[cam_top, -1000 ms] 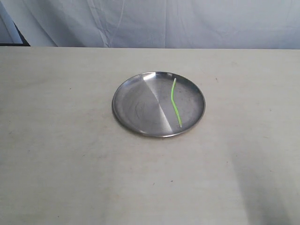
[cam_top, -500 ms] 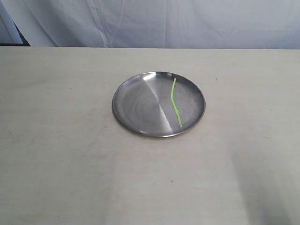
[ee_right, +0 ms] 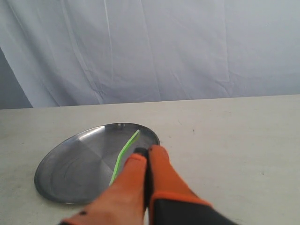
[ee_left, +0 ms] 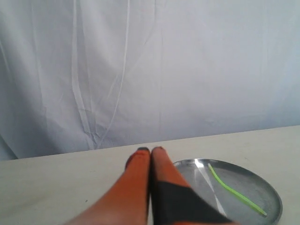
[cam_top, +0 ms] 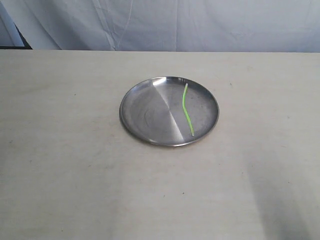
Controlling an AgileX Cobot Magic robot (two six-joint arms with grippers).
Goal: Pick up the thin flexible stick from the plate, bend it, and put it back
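Note:
The shiny steel plate (cam_top: 150,112) lies near the middle of the table in the exterior view. On its right half rests the thin neon-green stick (cam_top: 187,109), slightly kinked. Neither gripper shows in the exterior view. In the left wrist view my left gripper (ee_left: 150,150) is shut with nothing in it, its orange fingers pressed together beside the plate (ee_left: 262,187), apart from the stick (ee_left: 234,191). In the right wrist view my right gripper (ee_right: 145,151) is shut and empty, its tips in front of the plate (ee_right: 70,164), next to the stick (ee_right: 124,152).
The pale wooden table (cam_top: 60,165) stretches wide around the plate. A white cloth backdrop (cam_top: 175,22) hangs behind the table's far edge. A dark gap (cam_top: 15,42) shows at the far left corner.

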